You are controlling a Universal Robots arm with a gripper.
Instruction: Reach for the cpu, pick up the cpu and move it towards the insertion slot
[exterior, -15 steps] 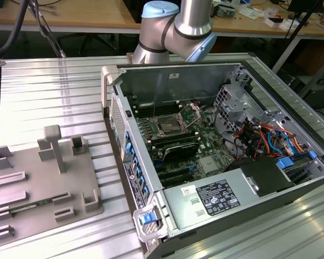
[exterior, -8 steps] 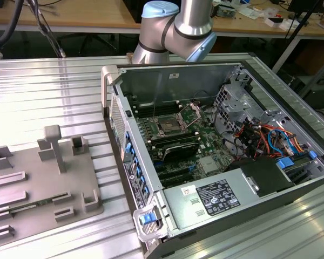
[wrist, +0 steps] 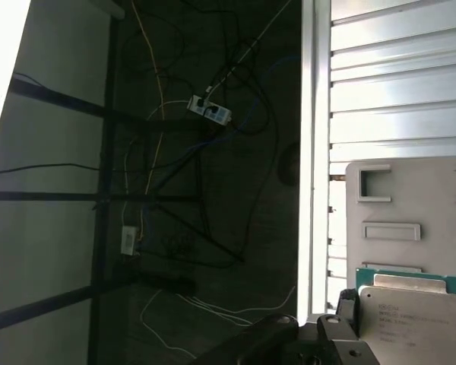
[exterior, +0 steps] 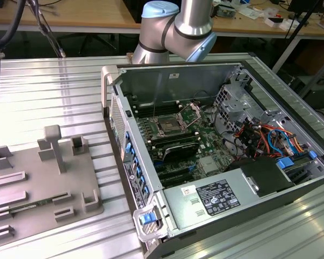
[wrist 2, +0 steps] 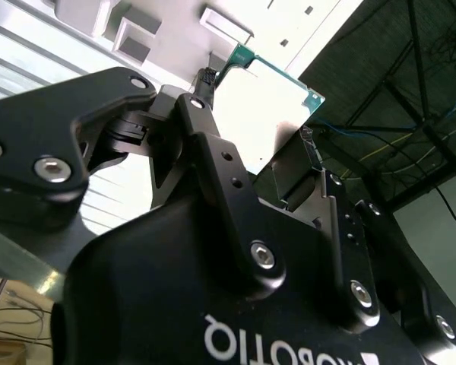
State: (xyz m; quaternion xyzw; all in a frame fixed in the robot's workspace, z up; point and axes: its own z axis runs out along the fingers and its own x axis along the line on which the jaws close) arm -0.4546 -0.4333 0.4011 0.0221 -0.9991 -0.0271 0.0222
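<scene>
In the second wrist view my gripper (wrist 2: 256,114) is shut on the cpu (wrist 2: 270,87), a flat silvery-white square with a thin green rim. One finger (wrist 2: 203,95) presses its near corner and the other finger (wrist 2: 308,144) its opposite edge. The chip's far corner stands out past the table edge against the dark floor, so it hangs near that edge. In the first wrist view the cpu (wrist: 412,323) shows faint print on top. The insertion slot (exterior: 167,127), a silver-framed socket with a dark centre, lies on the motherboard inside the open case, far from the chip.
A grey holder tray (exterior: 40,181) with raised blocks and pockets lies on the ribbed metal table at the exterior view's left. The open computer case (exterior: 216,156) holds cables and a power supply. The arm (exterior: 175,27) rises behind the case. Below the table edge (wrist: 313,152) are floor cables.
</scene>
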